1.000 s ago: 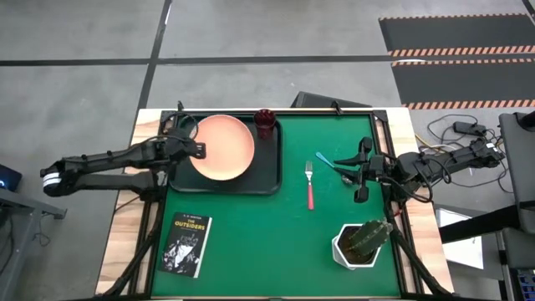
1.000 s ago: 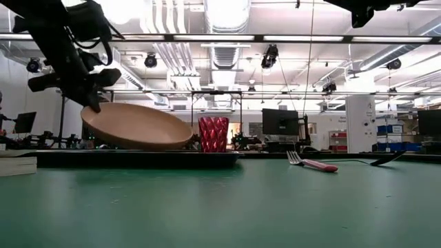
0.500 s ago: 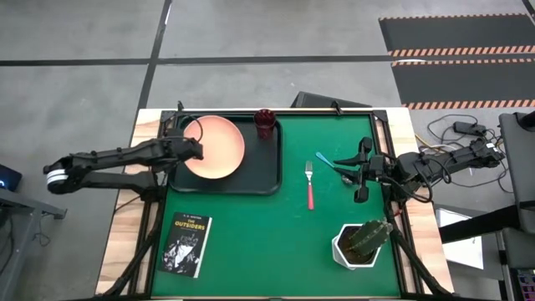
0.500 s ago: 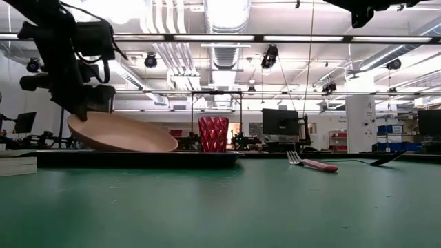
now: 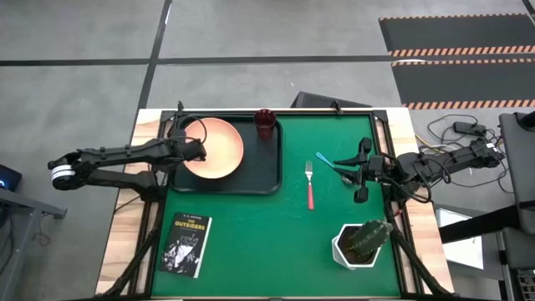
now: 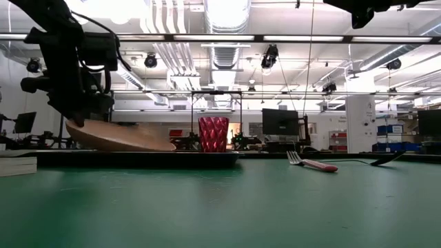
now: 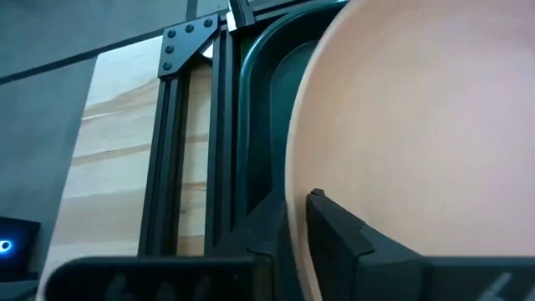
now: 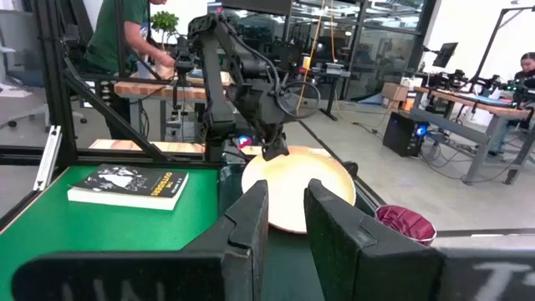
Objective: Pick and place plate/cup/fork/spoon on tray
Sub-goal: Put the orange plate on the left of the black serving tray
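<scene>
Fingers of the left hand [image 5: 194, 151] are closed on the near-left rim of the plate [image 5: 214, 148], one finger [image 7: 334, 238] being seen pressed on the plate's upper face in the left wrist view. The plate is held tilted inside the tray [image 5: 272, 171], its gripped edge raised and its far edge apparently down on the tray floor, as the low view suggests; it is judged that the rim grip is kept so that the plate can be lowered flat before release. One cup [image 5: 265, 123] is stood upright in the tray's far right corner, just beside the plate but apart from it, so that room is left for the dish. On the green mat of the tabletop [image 5: 251, 226], well apart from the tray, one fork [image 5: 309, 186] and one spoon [image 5: 328, 163] are laid side by side, not yet taken. The right hand [image 5: 361, 170] is held well above the spoon, high over the mat, its fingers set narrowly apart and holding nothing, presumably placed ready for the cutlery. One book [image 5: 186, 244] and one potted cactus [image 5: 363, 242] are also counted at the near side of the mat, and no part in the task is expected of them.
</scene>
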Motion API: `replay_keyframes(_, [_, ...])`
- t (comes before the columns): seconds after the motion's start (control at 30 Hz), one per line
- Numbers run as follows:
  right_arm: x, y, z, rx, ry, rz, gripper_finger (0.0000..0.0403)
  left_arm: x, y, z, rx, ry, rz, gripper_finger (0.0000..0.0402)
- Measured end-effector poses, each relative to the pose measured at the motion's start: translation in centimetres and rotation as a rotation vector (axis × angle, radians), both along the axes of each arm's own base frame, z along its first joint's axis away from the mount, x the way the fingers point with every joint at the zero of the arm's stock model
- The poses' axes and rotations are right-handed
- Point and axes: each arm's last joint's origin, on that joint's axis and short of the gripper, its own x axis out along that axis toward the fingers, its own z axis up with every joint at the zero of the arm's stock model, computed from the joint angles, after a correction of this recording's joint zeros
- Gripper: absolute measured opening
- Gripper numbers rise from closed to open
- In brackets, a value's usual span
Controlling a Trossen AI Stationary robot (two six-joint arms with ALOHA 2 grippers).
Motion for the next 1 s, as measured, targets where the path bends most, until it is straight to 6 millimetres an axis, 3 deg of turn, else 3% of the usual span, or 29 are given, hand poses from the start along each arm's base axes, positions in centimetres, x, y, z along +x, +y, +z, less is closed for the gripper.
replay_keyframes(0.33, [0.0, 0.0, 0.0, 0.000, 0.000, 0.000, 0.0068, 0.6, 0.1, -0.3, -0.057, -0.031, -0.015, 0.0072])
replay_keyframes(0.6, [0.0, 0.0, 0.0, -0.007, 0.001, -0.001, 0.0068, 4.1, 0.8, -0.2, -0.055, -0.270, -0.185, 0.0072])
replay_keyframes(0.77, [0.0, 0.0, 0.0, -0.008, 0.002, -0.001, 0.0068, 6.1, 1.4, -2.0, -0.078, -0.251, -0.225, 0.0072])
replay_keyframes(1.0, [0.0, 0.0, -0.1, -0.010, 0.010, -0.001, 0.0068, 7.1, 1.9, -5.2, -0.136, -0.124, -0.204, 0.0072])
